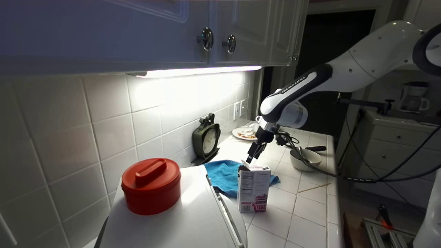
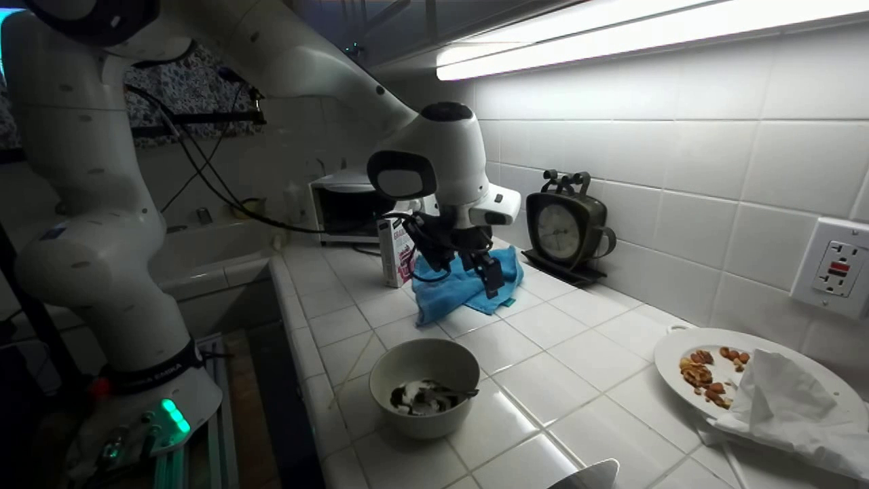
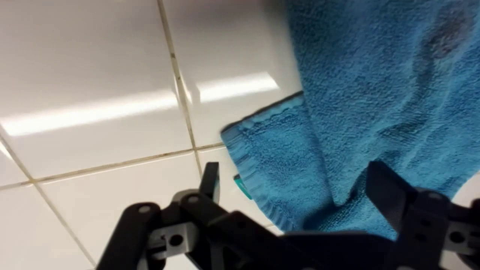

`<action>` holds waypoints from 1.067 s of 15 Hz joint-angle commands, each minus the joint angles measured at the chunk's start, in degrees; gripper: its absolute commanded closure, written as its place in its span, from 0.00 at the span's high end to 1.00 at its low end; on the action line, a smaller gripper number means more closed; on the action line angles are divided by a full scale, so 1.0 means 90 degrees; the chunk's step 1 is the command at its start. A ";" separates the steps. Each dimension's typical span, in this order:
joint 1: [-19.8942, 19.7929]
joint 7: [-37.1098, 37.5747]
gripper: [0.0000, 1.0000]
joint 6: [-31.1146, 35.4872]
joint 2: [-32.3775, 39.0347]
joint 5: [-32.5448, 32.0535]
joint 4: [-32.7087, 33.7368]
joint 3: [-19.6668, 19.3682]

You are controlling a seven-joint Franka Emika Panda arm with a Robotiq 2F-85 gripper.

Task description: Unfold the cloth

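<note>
I have the arm [image 2: 326, 75] stretched out from its base [image 2: 146, 387], which stands beside the tiled surface [image 2: 570, 380]. The forearm slopes downward and the wrist bends, so the tool [image 3: 292, 168] points down, a little aslant, above the blue cloth [image 3: 356, 93]. In both exterior views the cloth lies rumpled on the surface, just beside the upright white-and-pink box [image 1: 253, 191] and near the dark dial-faced piece [image 2: 560, 227] by the wall [image 2: 713, 163].

My wrist view shows the tool spread wide, its fingers [image 3: 390, 195] well apart: the one at the left of that view stands over white tile, the one at the right over the cloth. Between them I see a corner of the cloth sticking out past the edge of a larger layer, dark along one side (a little green tag [image 3: 243, 187] peeks out next to it). Whether either fingertip touches the fabric, I cannot tell. In an exterior view the pale bowl [image 2: 424, 387] sits on the surface, closer to that camera than the cloth.
</note>
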 commanded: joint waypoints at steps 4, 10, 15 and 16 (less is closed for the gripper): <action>-0.0417 -0.0974 1.00 0.0545 0.0400 0.0329 0.0139 0.0377; -0.0643 -0.1438 0.63 0.0541 0.0524 0.0700 0.0196 0.0615; -0.0739 -0.1822 0.41 0.0499 0.0640 0.1098 0.0238 0.0684; -0.0755 -0.1926 0.41 0.0511 0.0667 0.1175 0.0244 0.0685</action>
